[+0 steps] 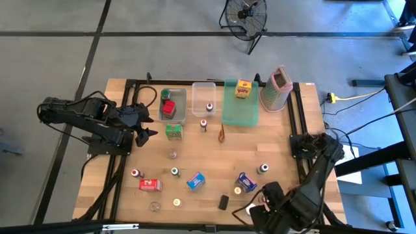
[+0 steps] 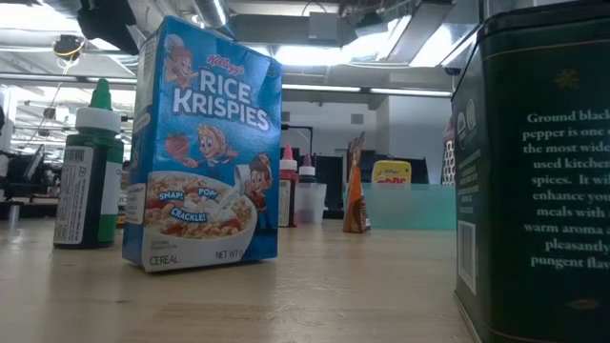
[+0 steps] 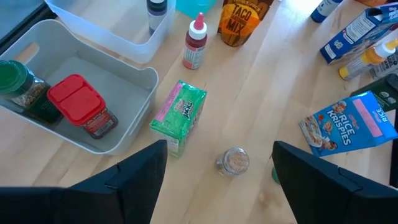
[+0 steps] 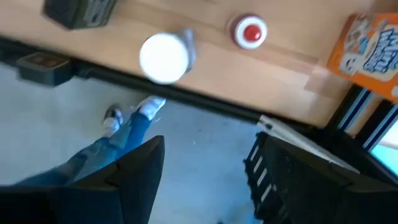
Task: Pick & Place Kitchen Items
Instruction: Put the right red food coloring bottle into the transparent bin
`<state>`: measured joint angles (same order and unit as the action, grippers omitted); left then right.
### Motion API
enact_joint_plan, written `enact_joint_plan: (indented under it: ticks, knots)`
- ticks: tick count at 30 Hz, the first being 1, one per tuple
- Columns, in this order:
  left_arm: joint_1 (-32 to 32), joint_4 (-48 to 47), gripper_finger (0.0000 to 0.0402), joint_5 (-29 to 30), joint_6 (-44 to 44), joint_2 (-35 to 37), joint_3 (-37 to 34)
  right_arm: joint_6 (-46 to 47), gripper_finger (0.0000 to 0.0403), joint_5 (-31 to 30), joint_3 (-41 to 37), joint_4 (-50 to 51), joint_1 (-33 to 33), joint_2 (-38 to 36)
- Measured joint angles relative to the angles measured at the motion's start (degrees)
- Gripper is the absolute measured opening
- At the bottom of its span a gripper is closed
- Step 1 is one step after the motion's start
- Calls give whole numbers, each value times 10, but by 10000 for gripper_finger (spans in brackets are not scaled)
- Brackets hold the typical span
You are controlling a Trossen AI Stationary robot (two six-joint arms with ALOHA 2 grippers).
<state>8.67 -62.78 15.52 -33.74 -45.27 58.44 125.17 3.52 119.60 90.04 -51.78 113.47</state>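
Note:
Small kitchen items are scattered over the wooden table point(image 1: 214, 156): a green box point(image 3: 180, 115), a small clear jar point(image 3: 233, 160), a blue Rice Krispies box point(image 3: 348, 121) and a red-capped bottle point(image 3: 194, 43). My left gripper point(image 3: 219, 149) hovers open above the green box and the jar, near the table's left side point(image 1: 148, 133). My right gripper point(image 1: 255, 209) hangs open over the table's near edge, pointing down point(image 4: 208, 149). Beyond its fingers stand a white-capped item point(image 4: 165, 57), a red-capped one point(image 4: 250, 32) and an orange box point(image 4: 373, 53). The low view shows my left gripper at the top left.
A grey bin point(image 1: 172, 104) holds a red-lidded jar point(image 3: 81, 106) and a green-lidded one point(image 3: 18, 87). A second bin point(image 1: 203, 97), a green tray point(image 1: 240, 110) and a pink grater point(image 1: 278, 88) line the far side. A person's legs point(image 4: 118, 143) stand by the near edge.

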Motion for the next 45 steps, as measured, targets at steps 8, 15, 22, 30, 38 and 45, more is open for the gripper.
enact_joint_plan:
  ticks: [8, 15, 22, 30, 38, 45]
  knots:
    - [0, 0, 286, 18, 0, 0, 0, -12, 282, 0, -55, -3, 1, 0]
    - [0, 0, 286, -2, 0, 0, 0, -36, 282, -3, -70, -1, 2, -10]
    - [0, -1, 287, -4, 0, 0, 0, -41, 282, -4, -138, 0, 2, -79]
    - [0, -3, 287, -18, 0, 0, 0, -30, 282, -11, -327, -106, 1, -213]
    - [0, -3, 287, -19, 0, 0, 0, -9, 282, -59, -432, -248, 2, -236]
    - [0, -3, 286, -14, 10, 0, 0, -18, 282, -50, -433, -289, 4, -218]
